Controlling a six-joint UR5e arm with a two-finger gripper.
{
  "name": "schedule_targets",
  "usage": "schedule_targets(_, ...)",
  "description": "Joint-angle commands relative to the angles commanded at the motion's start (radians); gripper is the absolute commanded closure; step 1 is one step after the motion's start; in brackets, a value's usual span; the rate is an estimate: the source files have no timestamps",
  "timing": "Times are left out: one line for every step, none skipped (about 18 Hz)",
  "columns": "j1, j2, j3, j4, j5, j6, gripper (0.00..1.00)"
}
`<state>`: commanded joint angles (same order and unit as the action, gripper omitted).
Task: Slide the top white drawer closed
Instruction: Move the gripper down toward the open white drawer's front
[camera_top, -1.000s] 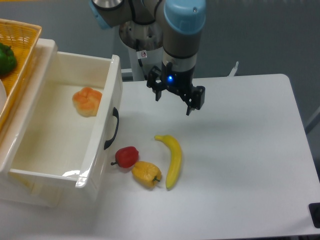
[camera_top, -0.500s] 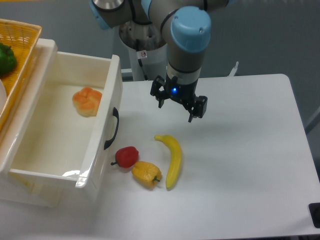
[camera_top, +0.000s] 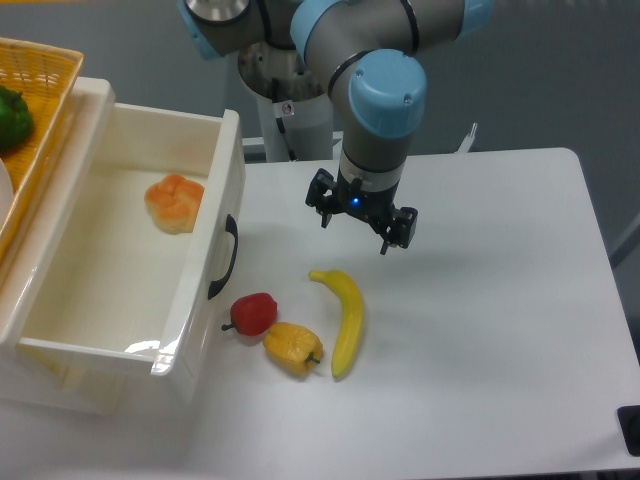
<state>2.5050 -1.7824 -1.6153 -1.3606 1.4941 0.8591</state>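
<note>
- The top white drawer is seen pulled far out at the left, an orange bun lying inside it.
- The gripper is held above the table, well apart from the black handle — nothing is gripped, the jaws being spread.
- A red pepper is placed just beside the front panel — probably to be avoided when the drawer is pushed.

single fixed view | high, angled down | table near
</note>
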Motion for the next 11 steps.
schedule_targets(0.0,-0.008,-0.003,0.0,0.0,-0.002,0.0)
schedule_targets(0.0,-0.015,-0.006,0.0,0.002,-0.005,0.0)
schedule_targets(0.002,-0.023,-0.006,0.002,0.002,-0.018,0.0)
schedule_targets(0.002,-0.026,-0.006,0.003,0.0,-0.035,0.0)
schedule_targets(0.002,-0.035,-0.005,0.003,-0.002,-0.047,0.0)
schedule_targets(0.0,-0.04,-0.005,0.003,-0.003,-0.054,0.0)
schedule_targets(0.0,-0.049,-0.005,0.005,-0.003,-0.057,0.0)
schedule_targets(-0.002,-0.054,-0.006,0.005,-0.005,-0.064,0.0)
schedule_targets(-0.002,-0.063,-0.005,0.005,-0.005,-0.071,0.0)
schedule_targets(-0.002,-0.069,-0.003,0.005,-0.008,-0.084,0.0)
schedule_targets(-0.003,-0.077,-0.005,0.014,-0.008,-0.1,0.0)
